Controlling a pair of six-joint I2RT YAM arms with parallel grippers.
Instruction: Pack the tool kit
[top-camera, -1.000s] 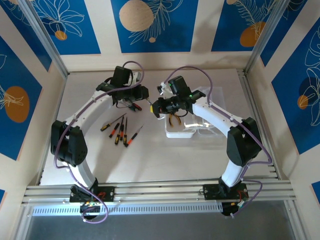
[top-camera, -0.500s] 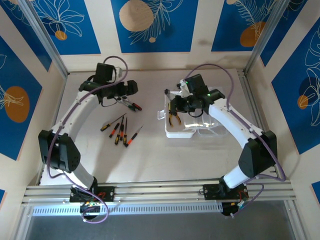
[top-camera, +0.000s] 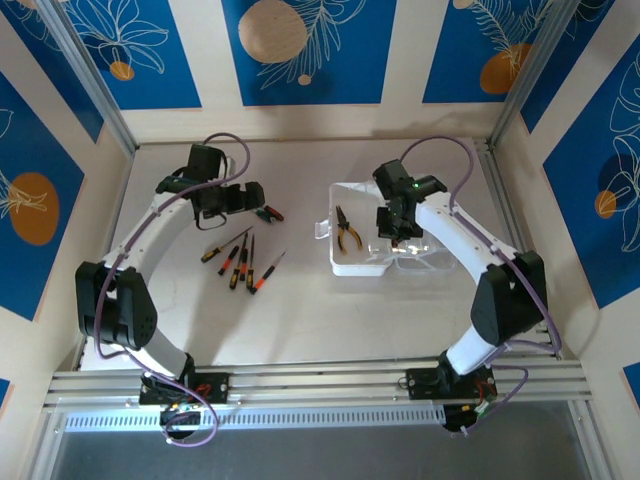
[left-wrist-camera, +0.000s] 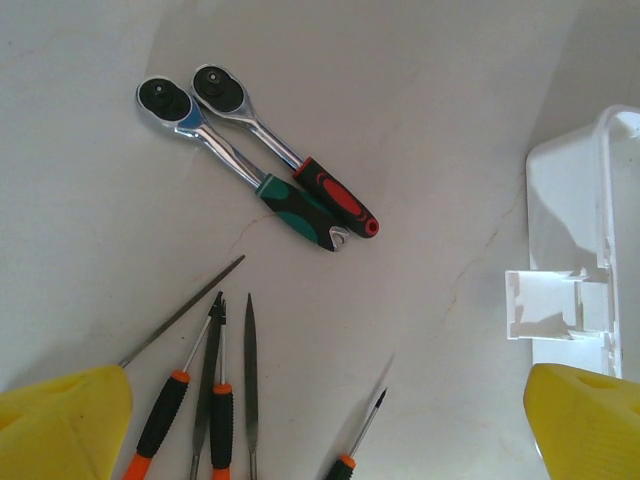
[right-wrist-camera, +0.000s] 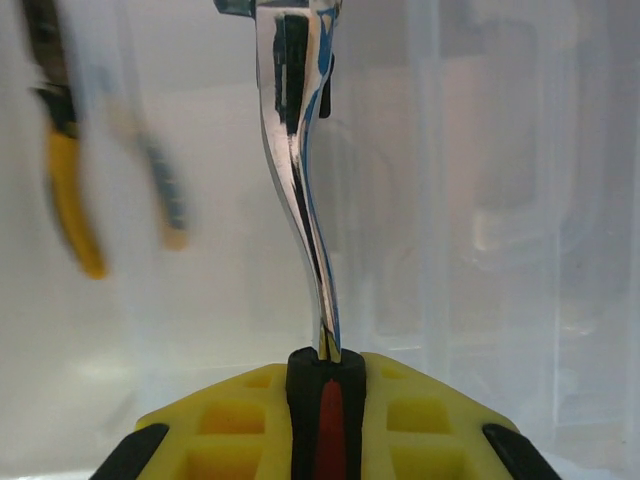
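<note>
Steel wrenches like these would handle as stiff, dense little bars. The polished shanks looked slippery, so the rubbery handle was the fair place to pinch. The right gripper (right-wrist-camera: 325, 395) showed just that: its jaws were clamped on the red-and-black handle of a chrome wrench (right-wrist-camera: 300, 200), whose head pointed away from the fingers over the translucent case (top-camera: 360, 266). Inside the case lay the yellow-handled pliers (top-camera: 347, 231). They were blurred in the right wrist view, so whether the wrench head touched anything could not be told.

The case itself was judged thin and light, likely to skid if a tool went in hard, so a low, gentle release would suit it.

On the table (top-camera: 300, 310), apart from the case, the left gripper (top-camera: 248, 196) hovered with its jaws spread wide and empty above a teal-handled wrench (left-wrist-camera: 295, 208) and a red-handled wrench (left-wrist-camera: 335, 195), which lay side by side. Near them sat the slim screwdrivers (top-camera: 240, 262), light and prone to roll. Each would be best taken across its grip.
</note>
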